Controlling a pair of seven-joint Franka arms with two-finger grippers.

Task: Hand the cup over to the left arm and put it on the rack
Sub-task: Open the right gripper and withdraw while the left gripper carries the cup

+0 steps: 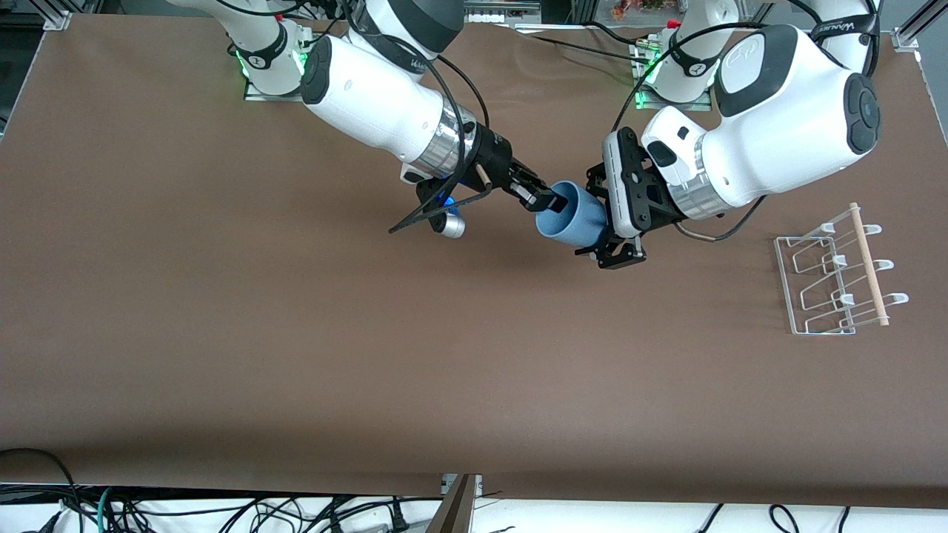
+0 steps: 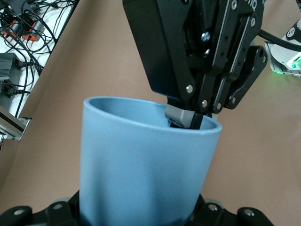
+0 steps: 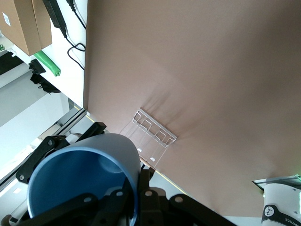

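Light-blue and smooth, the tapered cup [image 1: 570, 215] hangs over the brown desk [image 1: 222, 333] between both grippers: the right gripper [image 1: 544, 200] pinches its rim, the left gripper [image 1: 611, 244] flanks its base, with the white wire rack [image 1: 837, 274] well apart. From the left wrist, one right finger [image 2: 181, 114] sits inside the rim, but I cannot tell whether the left gripper is clamped. From the right wrist, the slick wall looks liable to slip if the right gripper lets go early.

The tabletop [image 1: 296, 333] was one broad sheet of plain brown covering, lightly wrinkled near its twelve o'clock edge in the front view. Directly on it lay the white wire rack [image 1: 837, 274], at about three o'clock, toward the left arm's end; its light wooden dowel [image 1: 868, 263] ran across the upright loops. Soft arm shadows fell across the centre.
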